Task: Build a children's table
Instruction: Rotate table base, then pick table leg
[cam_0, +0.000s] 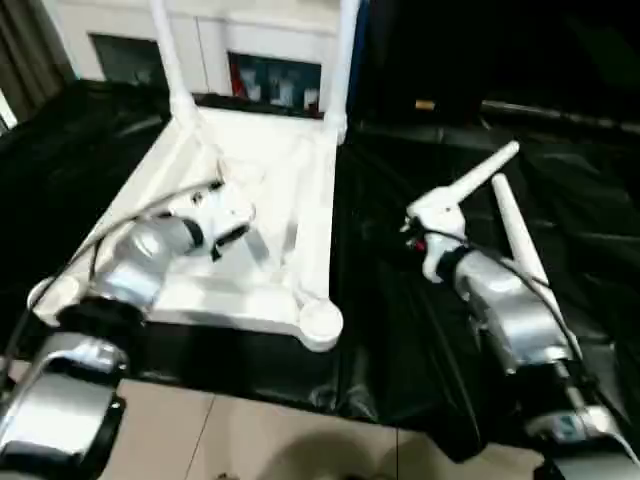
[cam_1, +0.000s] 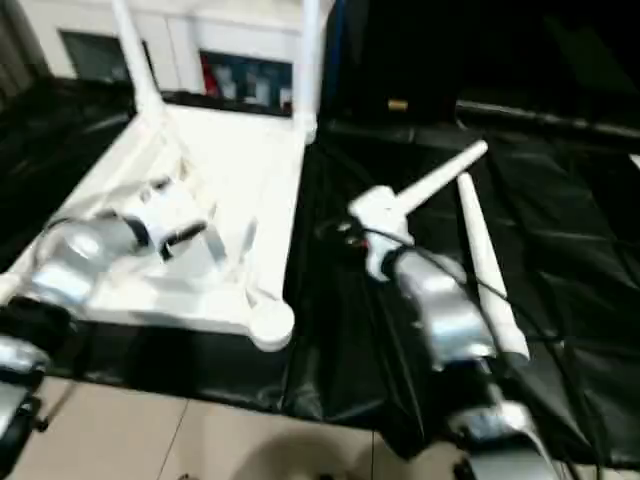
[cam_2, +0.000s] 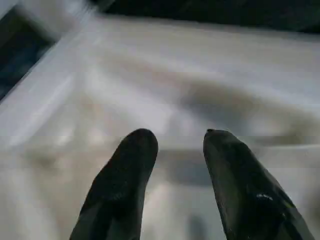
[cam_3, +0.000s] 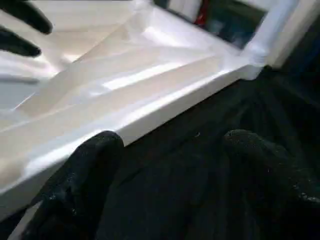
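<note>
Table top (cam_0: 270, 180) upside down on black sheet (cam_0: 420, 330), two legs (cam_0: 343, 60) upright in far sockets. Left gripper (cam_2: 172, 150) over ribbed underside, jaws apart, empty. Right gripper (cam_3: 170, 150) beside top's edge, jaws wide apart. Two loose legs (cam_0: 520, 250) on sheet at right.

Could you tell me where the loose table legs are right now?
Two loose legs lie on the black sheet, right of the tabletop, beside the right gripper.

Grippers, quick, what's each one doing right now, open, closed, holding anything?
Left gripper: open, empty, over the table top.
Right gripper: open wide, empty, beside the table top's edge.
</note>
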